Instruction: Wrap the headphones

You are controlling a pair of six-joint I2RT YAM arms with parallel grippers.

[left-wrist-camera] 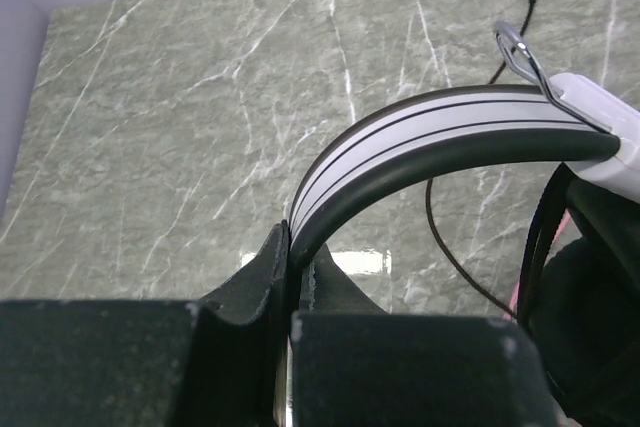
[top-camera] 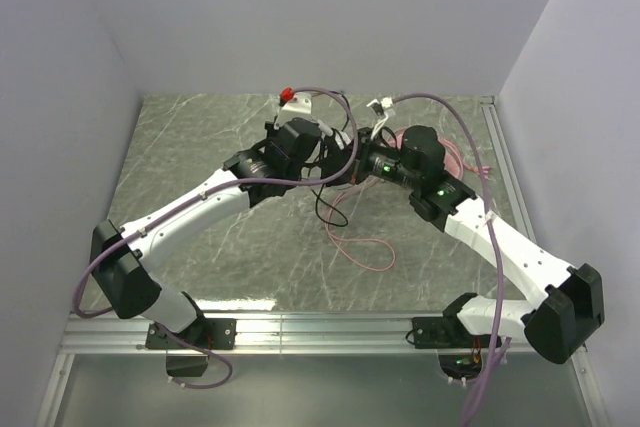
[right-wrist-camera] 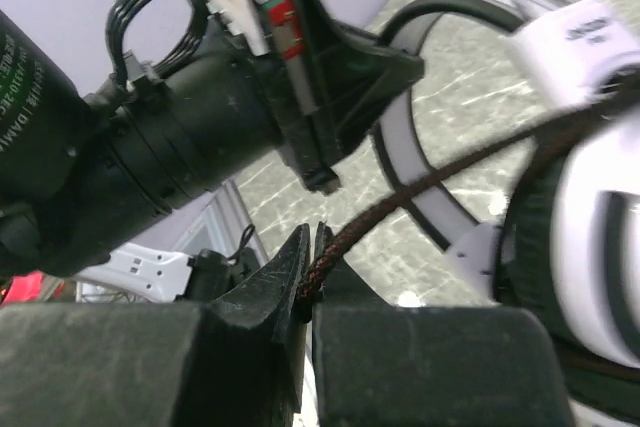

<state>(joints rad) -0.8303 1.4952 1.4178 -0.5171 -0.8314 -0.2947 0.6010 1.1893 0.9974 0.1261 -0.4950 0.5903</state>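
While my left pincer (left-wrist-camera: 293,262) stays out of it, shut tight on the headband (left-wrist-camera: 430,132) of the black-and-white headset (right-wrist-camera: 590,207) between my arms over mid-table (left-wrist-camera: 150,127), I should draw the black cable (right-wrist-camera: 420,192) taut and lay snug turns. My right pincer (right-wrist-camera: 308,272) is nipped narrow on that braided cable. The pink cable (top-camera: 365,247) lies loose below.

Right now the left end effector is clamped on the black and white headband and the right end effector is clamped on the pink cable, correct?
Not quite: the right wrist view shows the right end effector shut on the dark braided cable, not the pink one. The left end effector does clamp the black and white headband.
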